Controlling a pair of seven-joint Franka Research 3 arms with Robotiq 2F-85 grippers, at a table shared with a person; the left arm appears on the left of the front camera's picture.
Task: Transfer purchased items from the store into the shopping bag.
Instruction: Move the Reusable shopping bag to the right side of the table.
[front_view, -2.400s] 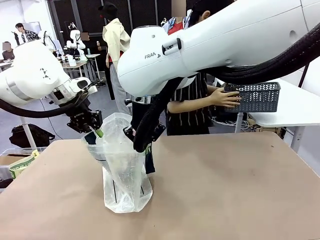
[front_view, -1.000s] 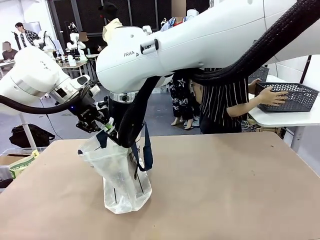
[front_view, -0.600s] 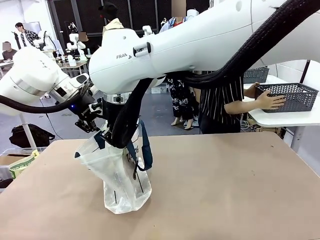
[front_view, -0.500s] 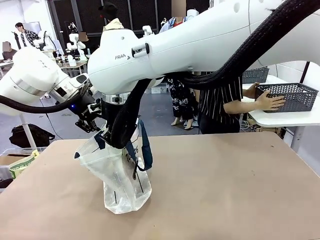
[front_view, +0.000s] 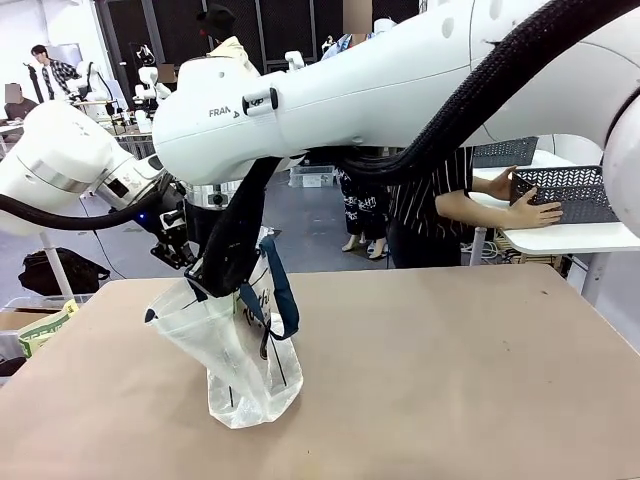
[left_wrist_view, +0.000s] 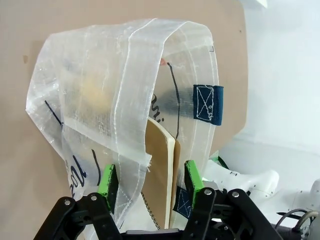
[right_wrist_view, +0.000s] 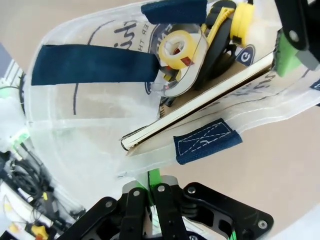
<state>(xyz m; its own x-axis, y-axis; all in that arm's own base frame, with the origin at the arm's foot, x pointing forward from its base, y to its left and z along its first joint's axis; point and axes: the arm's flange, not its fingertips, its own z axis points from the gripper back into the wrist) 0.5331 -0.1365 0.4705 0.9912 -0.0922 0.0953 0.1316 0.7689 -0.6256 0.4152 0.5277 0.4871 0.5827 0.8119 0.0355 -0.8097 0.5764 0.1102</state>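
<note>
The shopping bag (front_view: 245, 350) stands on the brown table (front_view: 450, 380), its top pulled over to the left. My right gripper (right_wrist_view: 149, 181) is shut on the bag's rim; from the front it sits at the bag's mouth (front_view: 216, 278). My left gripper (left_wrist_view: 150, 180) is open, its green fingers (left_wrist_view: 107, 179) straddling the opposite rim and a tan notebook (left_wrist_view: 160, 165). Inside the bag lie a tape roll in a clear dispenser (right_wrist_view: 175, 50), a yellow tape measure (right_wrist_view: 236, 22) and the notebook (right_wrist_view: 200, 102). The dark grey basket (front_view: 575, 192) is on a side table, far right, held by the person's hands (front_view: 525, 212).
The white side table (front_view: 580, 240) stands beyond the brown table's far right corner. A green and yellow box (front_view: 42, 330) lies off the left edge. My right arm (front_view: 400, 90) spans the upper middle of the front view. Bare tabletop lies right of the bag.
My right arm has swung further left, and the bag's top has tilted left with it. The person has turned right and set the basket down on the side table.
</note>
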